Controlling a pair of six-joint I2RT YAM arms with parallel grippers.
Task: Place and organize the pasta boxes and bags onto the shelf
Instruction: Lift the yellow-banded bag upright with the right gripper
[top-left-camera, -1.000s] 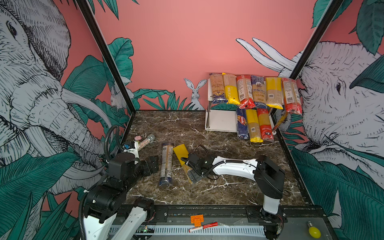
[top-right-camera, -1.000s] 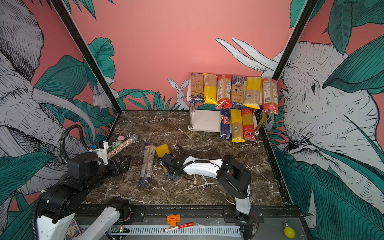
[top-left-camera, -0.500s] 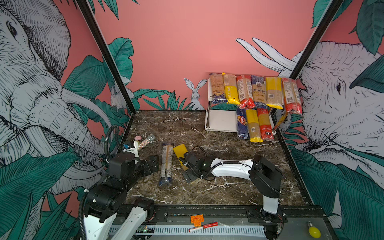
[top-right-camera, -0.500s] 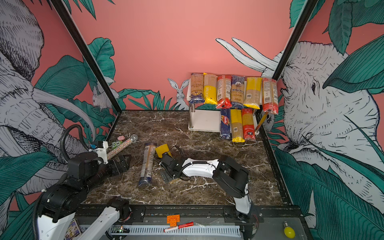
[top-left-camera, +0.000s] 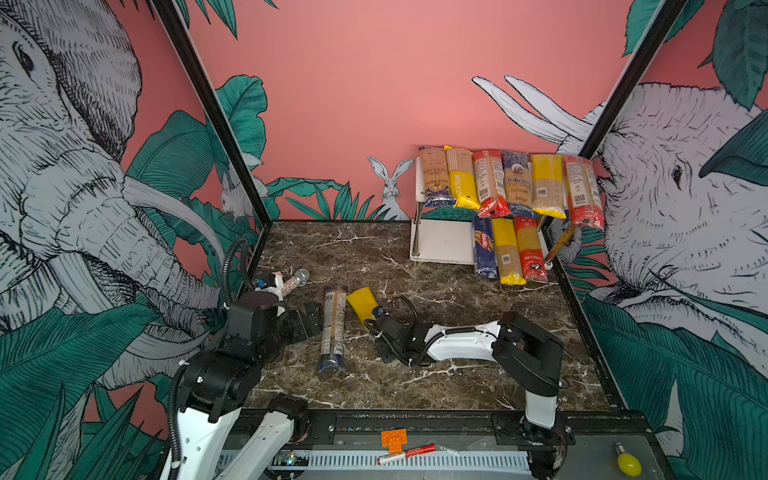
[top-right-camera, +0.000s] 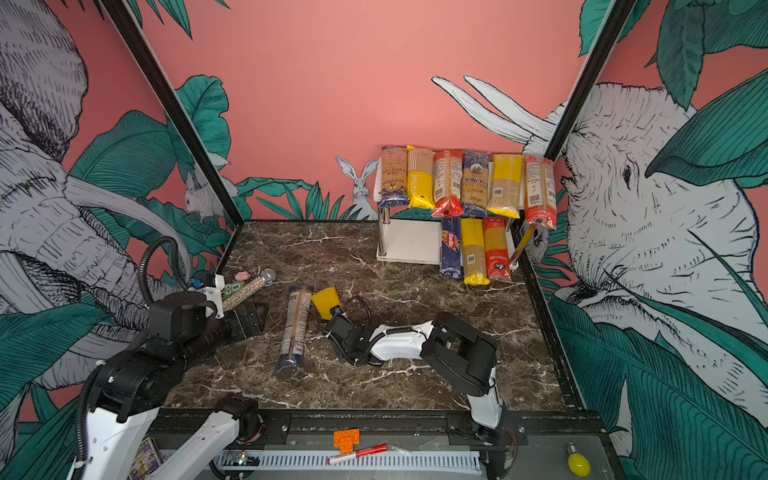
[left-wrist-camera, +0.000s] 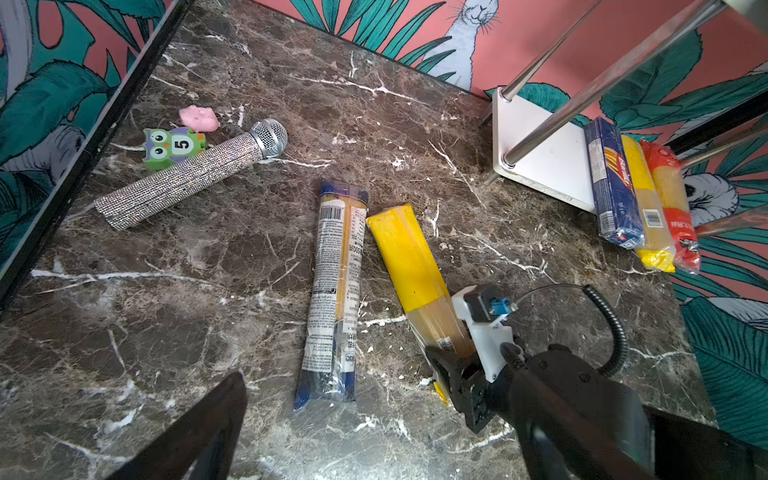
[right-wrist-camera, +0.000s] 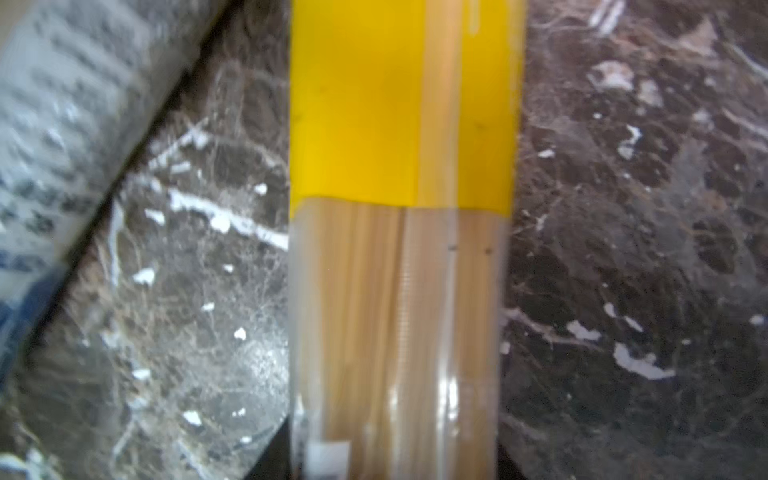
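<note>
A yellow-ended pasta bag (top-left-camera: 361, 300) lies on the marble table, and my right gripper (top-left-camera: 376, 328) is closing on its clear end (right-wrist-camera: 399, 332); dark fingers show on both sides in the right wrist view. A blue-ended bag (top-left-camera: 333, 328) lies just left of it, untouched. My left gripper (top-left-camera: 308, 322) stands open beside that bag, holding nothing. The white shelf (top-left-camera: 444, 245) stands at the back right. Several packs (top-left-camera: 511, 183) fill its top tier. A blue Barilla box (top-left-camera: 484, 249), a yellow bag (top-left-camera: 507, 253) and a red bag (top-left-camera: 530, 249) lie on the right of its lower board.
A glittery microphone (left-wrist-camera: 191, 174), a green owl toy (left-wrist-camera: 172, 145) and a pink piece (left-wrist-camera: 199, 117) lie by the left wall. On the front rail sit an orange brick (top-left-camera: 394, 439), a marker pen (top-left-camera: 407, 453) and a yellow bulb (top-left-camera: 628, 464). The lower board's left half is bare.
My right gripper slid a little further over the yellow-ended bag and is closing its jaws on it. The left arm has moved slightly.
</note>
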